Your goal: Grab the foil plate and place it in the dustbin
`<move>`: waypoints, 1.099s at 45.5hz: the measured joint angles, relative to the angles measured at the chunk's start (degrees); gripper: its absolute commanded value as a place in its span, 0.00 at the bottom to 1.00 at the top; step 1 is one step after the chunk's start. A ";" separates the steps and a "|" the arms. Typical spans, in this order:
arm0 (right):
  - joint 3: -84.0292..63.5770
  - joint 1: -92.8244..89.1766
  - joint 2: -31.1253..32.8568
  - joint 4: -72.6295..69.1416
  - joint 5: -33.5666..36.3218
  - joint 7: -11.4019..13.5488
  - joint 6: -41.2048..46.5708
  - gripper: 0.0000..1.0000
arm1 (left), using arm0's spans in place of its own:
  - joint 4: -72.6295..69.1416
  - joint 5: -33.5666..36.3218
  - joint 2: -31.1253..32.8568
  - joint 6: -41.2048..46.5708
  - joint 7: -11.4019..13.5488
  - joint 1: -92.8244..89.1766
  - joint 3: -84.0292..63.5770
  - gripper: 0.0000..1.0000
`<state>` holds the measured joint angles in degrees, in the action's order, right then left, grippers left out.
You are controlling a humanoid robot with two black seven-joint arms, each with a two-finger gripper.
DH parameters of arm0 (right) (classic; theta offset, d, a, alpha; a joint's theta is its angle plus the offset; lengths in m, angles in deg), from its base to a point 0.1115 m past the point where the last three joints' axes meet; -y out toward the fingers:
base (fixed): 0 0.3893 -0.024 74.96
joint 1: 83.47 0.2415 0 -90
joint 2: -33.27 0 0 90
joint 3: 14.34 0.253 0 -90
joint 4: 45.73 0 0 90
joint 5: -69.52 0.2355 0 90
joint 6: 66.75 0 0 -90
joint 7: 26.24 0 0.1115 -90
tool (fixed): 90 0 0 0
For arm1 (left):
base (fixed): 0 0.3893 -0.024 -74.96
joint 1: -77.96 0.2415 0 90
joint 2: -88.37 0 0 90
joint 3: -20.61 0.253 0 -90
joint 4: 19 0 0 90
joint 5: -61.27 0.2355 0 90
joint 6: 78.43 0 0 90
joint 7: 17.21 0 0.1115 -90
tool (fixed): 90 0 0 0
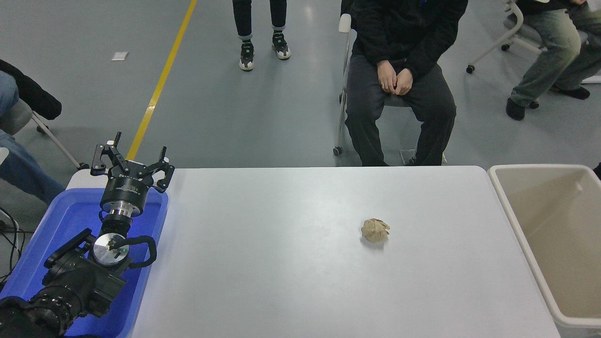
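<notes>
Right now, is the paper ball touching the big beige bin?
Apart. The head view shows bare white table between the paper ball and the bin.

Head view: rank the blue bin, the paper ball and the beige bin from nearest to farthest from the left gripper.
From the left gripper, parked open at lower left:
1. Blue bin, directly beneath it.
2. Paper ball, on the table right of centre.
3. Beige bin, at the table's right end.

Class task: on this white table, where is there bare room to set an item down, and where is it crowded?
Bare: between the blue plastic bin and the crumpled tan paper ball, and everything nearer than that ball. Tighter: between it and the beige plastic dustbin.
</notes>
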<state>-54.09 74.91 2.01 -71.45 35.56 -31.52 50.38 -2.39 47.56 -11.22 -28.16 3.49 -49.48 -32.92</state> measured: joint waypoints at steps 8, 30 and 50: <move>1.69 -8.61 -4.91 5.27 5.34 -0.04 -4.55 0.00 | 0.00 -0.01 0.00 0.00 0.00 0.00 0.00 0.99; 4.16 -26.25 -17.68 16.89 14.72 0.09 -18.14 0.00 | 0.01 0.03 0.00 0.00 0.02 0.00 0.00 0.99; 5.50 -33.99 -24.98 19.36 17.32 0.21 -25.82 0.00 | 0.01 0.03 0.00 0.00 0.02 0.00 0.00 0.99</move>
<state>-48.59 40.92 -22.97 -52.09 52.89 -31.31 24.56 -2.38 47.59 -11.21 -28.16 3.51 -49.48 -32.92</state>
